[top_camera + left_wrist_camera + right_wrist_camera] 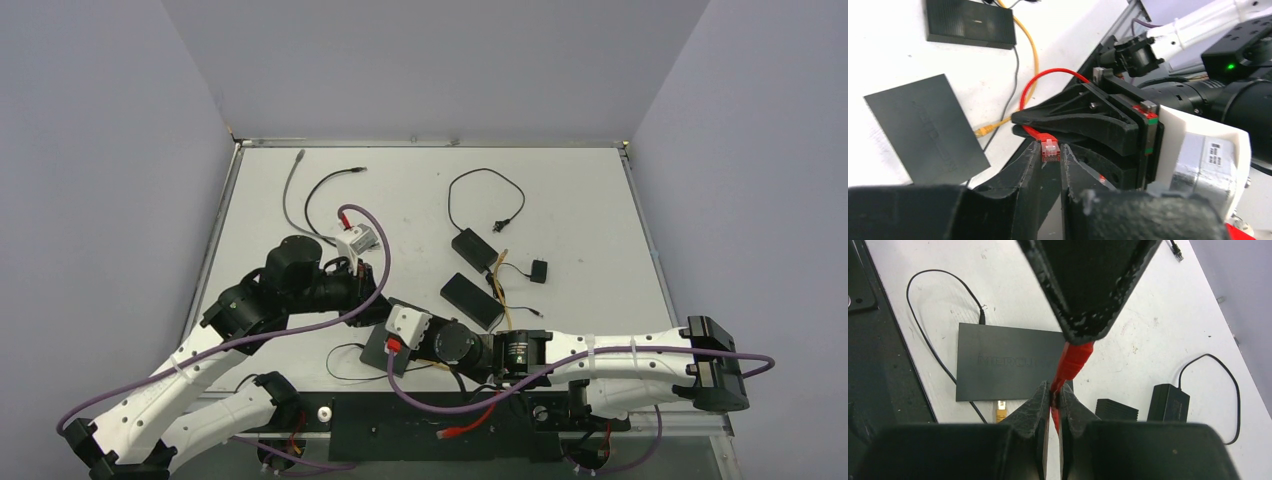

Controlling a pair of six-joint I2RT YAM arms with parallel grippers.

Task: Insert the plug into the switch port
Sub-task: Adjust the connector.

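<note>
The red plug (1050,150) with its clear tip sits pinched between my left gripper's (1050,159) two fingertips. Its red cable (1071,362) runs down into my right gripper (1054,396), which is shut on it just behind the plug. In the top view the left gripper (368,285) and right gripper (388,312) meet above the black switch (372,352). The switch (1003,362) lies flat on the table below both grippers. A yellow plug (1000,410) sits at its right edge. The switch also shows in the left wrist view (923,127).
Two black power bricks (472,300) (470,245) with thin black leads lie right of centre. A yellow cable (1034,55) runs between them and the switch. Loose grey and black cables (292,185) lie at the back left. The red cable's other end (455,432) rests on the black base bar.
</note>
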